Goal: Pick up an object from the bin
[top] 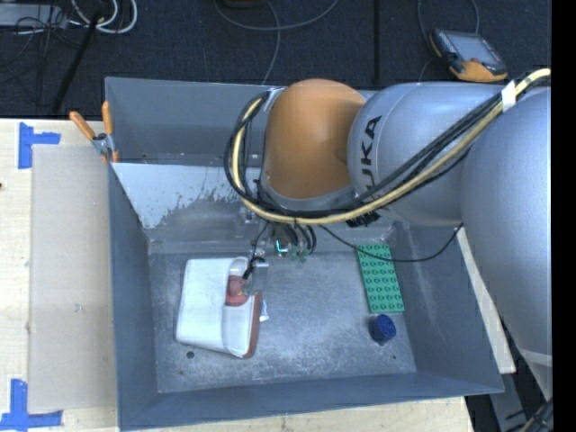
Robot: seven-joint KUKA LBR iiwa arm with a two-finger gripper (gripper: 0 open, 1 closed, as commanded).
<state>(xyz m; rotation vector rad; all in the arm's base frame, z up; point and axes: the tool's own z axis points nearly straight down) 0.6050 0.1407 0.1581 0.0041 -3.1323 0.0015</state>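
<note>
Reaching in from the right, a large silver-grey robot arm (432,160) is seen stretched over a grey metal bin (135,268), which is viewed from above. The wrist is capped by a rounded orange cover (306,142), and black and yellow cables (297,212) are looped beneath it. Below the cover, the hand (245,279) is positioned low, at the bin floor, left of centre. It is placed at the upper right edge of a white flat object (205,309), roughly rectangular, which looks like a soft packet or pad. A brown strip (258,324) is seen along that object's right side. A small reddish patch (237,288) is seen directly under the hand, against the white object; whether it belongs to the hand or to the object cannot be told. Whether the hand is released or clenched cannot be told either, as its tip is small and partly in shadow. Well apart, on the right side of the floor, a green studded plate (378,277) is laid flat. A small dark blue ball (382,329) is found just beside the plate's lower end. The floor is dusted with pale speckles.
</note>
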